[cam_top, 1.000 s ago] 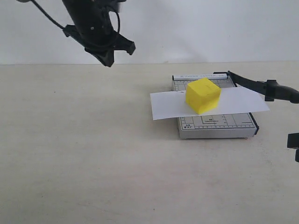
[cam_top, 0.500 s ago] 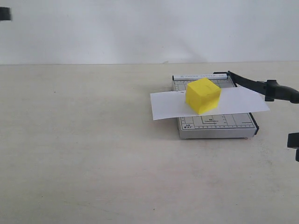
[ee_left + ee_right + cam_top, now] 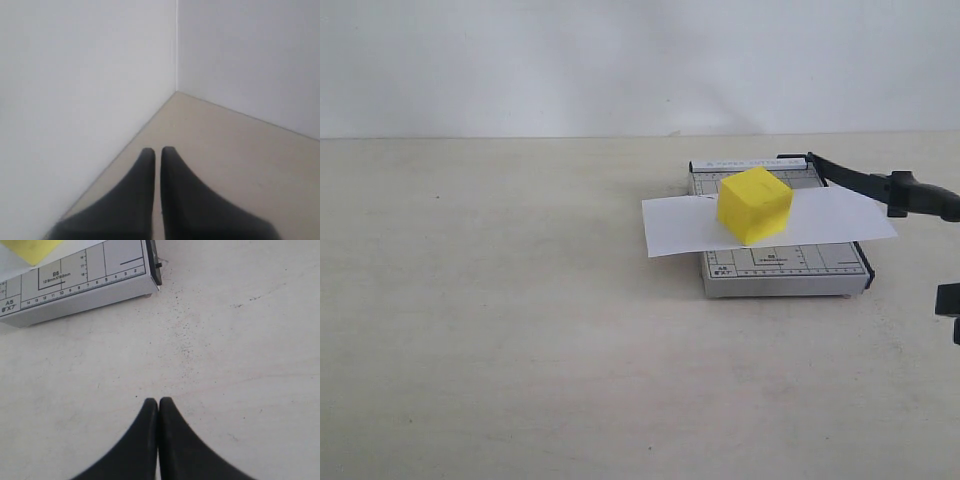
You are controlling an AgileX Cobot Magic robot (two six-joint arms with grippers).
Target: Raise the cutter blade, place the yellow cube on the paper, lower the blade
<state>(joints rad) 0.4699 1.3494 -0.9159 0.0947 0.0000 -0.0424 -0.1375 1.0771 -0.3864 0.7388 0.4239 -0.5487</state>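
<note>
The yellow cube (image 3: 754, 204) rests on the white paper (image 3: 825, 222), which lies across the grey cutter board (image 3: 790, 272) and overhangs both sides. The cutter blade (image 3: 875, 186) stands raised, slanting from its hinge at the board's back out to the right, with nothing holding it. My right gripper (image 3: 159, 401) is shut and empty above bare table, just off the board's front corner (image 3: 90, 285); a corner of the cube (image 3: 30, 247) shows there. Only a black part of the right arm (image 3: 948, 300) reaches the exterior view. My left gripper (image 3: 157, 150) is shut and empty, facing a wall corner.
The cutter board sits right of the table's middle. White walls (image 3: 75, 75) meet in a corner close ahead of the left gripper. The beige tabletop (image 3: 520, 300) stretches to the left of the board.
The left arm, above the table at the back left one second ago, has moved out of the exterior view. Cube, paper, blade and right arm have not moved.
</note>
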